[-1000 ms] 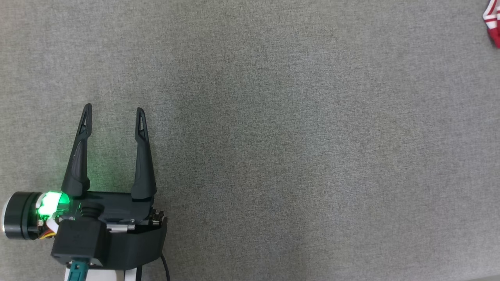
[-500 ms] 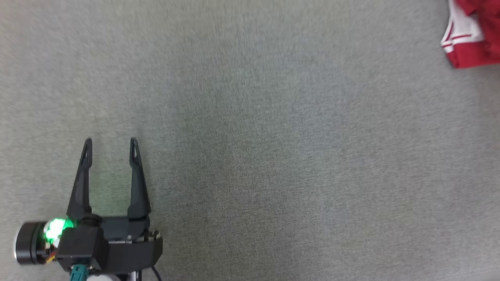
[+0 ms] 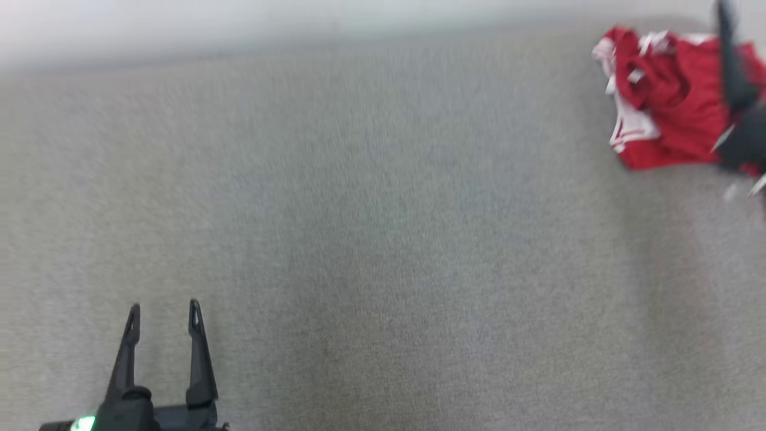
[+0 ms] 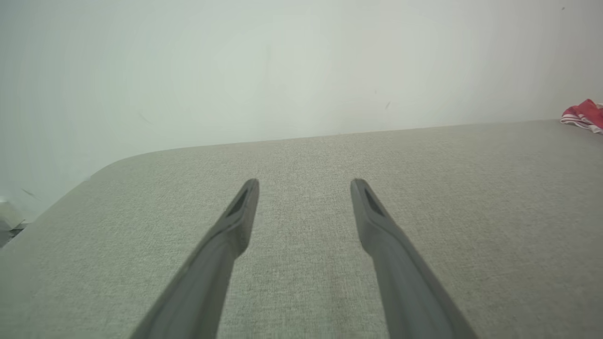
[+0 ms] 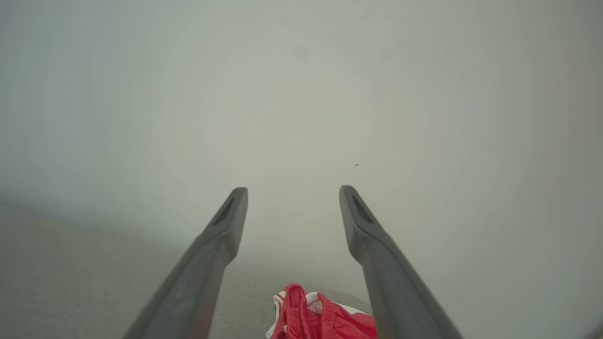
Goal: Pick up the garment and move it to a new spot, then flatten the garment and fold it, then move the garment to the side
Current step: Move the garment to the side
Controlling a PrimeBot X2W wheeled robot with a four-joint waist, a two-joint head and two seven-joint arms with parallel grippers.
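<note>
The garment [image 3: 664, 114], a red thing with white trim, lay crumpled in a heap at the far right of the worktop [image 3: 383, 239], close to its back edge, where a pale wall [image 4: 282, 70] rose. The right claw [image 5: 292, 190] hung over the heap's right side with its two dark fingers spread wide and nothing between them. Seen from its wrist, the red cloth showed low down between the fingers, near their roots. Seen from the head, the claw was a blur across the cloth, and I could not tell whether it touched it. The left claw [image 3: 164, 306] sat well apart from all that, at the near left of the head's view, its fingers likewise parted and empty, pointing away from the robot over the grey fabric. A green light [image 3: 84, 424] glowed at its base. From that wrist the garment was just a small red scrap at the right edge, far across the worktop, whose left corner curved round.
</note>
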